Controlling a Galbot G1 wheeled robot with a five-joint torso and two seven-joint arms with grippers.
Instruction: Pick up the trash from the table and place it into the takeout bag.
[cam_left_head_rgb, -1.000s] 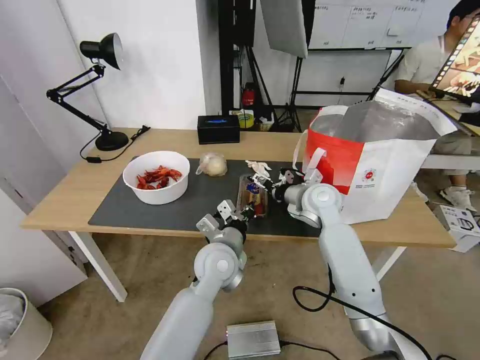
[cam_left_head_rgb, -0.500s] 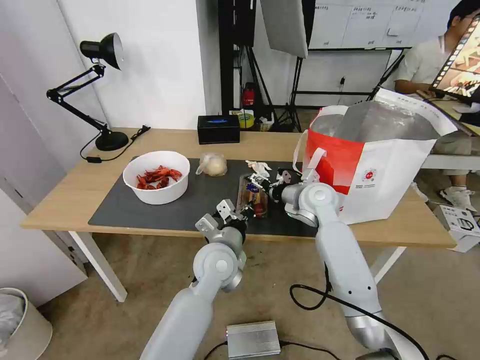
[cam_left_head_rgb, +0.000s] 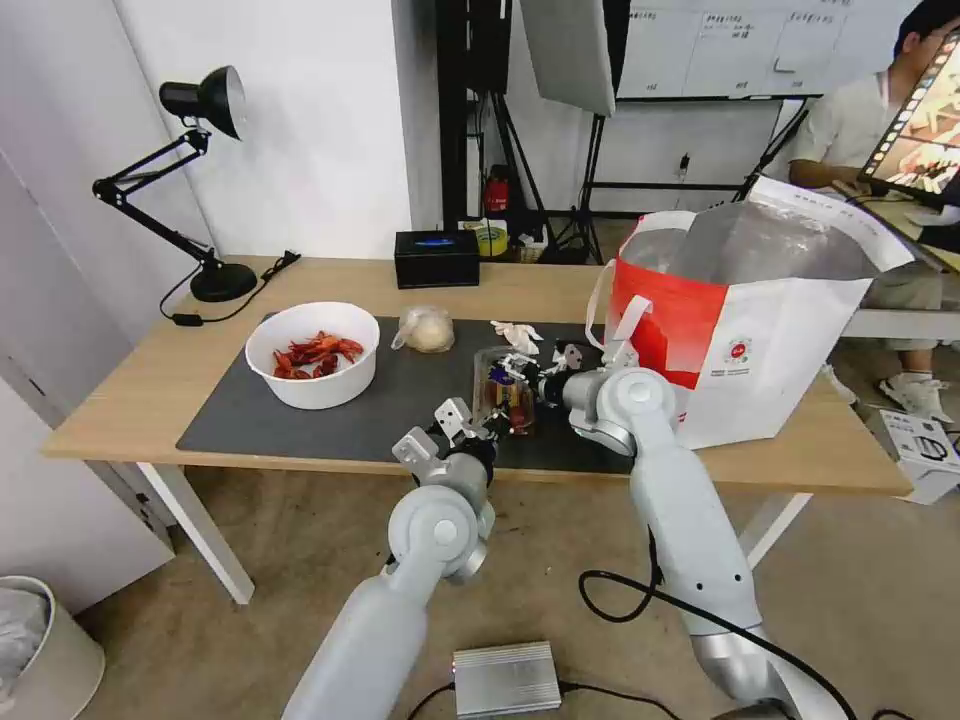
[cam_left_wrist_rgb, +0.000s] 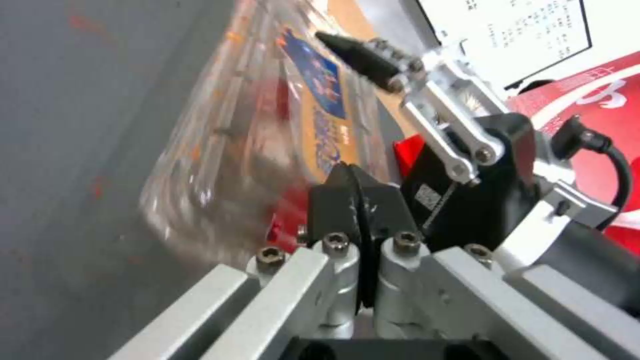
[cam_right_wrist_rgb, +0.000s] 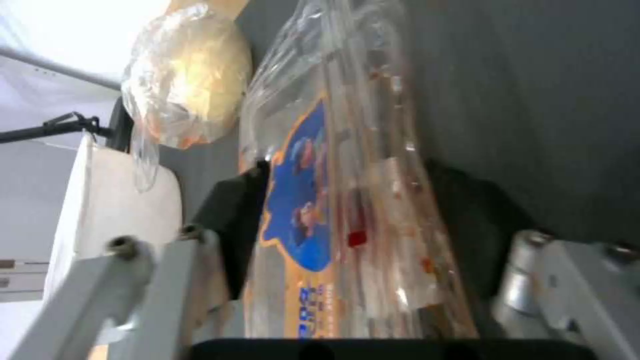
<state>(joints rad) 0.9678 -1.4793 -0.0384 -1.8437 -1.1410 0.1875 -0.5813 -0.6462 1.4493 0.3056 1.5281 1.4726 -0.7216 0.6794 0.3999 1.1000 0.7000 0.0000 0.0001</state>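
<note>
Lifted since a second ago, the clear plastic tray (cam_left_head_rgb: 503, 388) now tilts above the worktop's (cam_left_head_rgb: 130, 385) dark mat, between my closing right pincer (cam_left_head_rgb: 527, 381) fingers. My left pincer (cam_left_head_rgb: 492, 425) is clenched empty beside its near end. Takeout bag (cam_left_head_rgb: 760, 320) stands right.

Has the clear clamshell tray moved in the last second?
Yes. The clamshell tray lay flat on the mat; now its far end is tipped up, between the right hand's closing fingers, slightly farther from the takeout bag.
</note>
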